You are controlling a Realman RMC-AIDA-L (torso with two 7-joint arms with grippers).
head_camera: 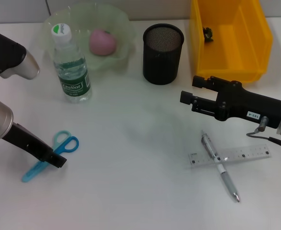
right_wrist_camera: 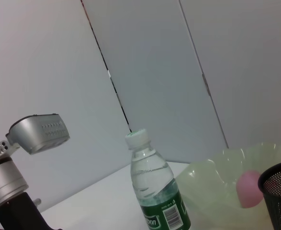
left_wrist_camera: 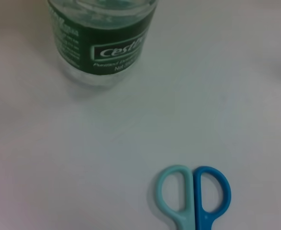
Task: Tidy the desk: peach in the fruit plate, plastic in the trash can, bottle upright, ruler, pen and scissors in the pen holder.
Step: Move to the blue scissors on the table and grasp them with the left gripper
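A plain white desk filled the foreground. Behind it stood pale grey wall panels split by thin dark seams, possibly a partition; lighting was even.

You are looking at a white tabletop that is lying bare and smooth across the middle and front, picking up only soft shadows. Behind its far edge a pale grey wall is standing – it is running in flat panels. A thin dark seam is slanting down between two of those panels, and a second, fainter seam is running down further along the same wall.
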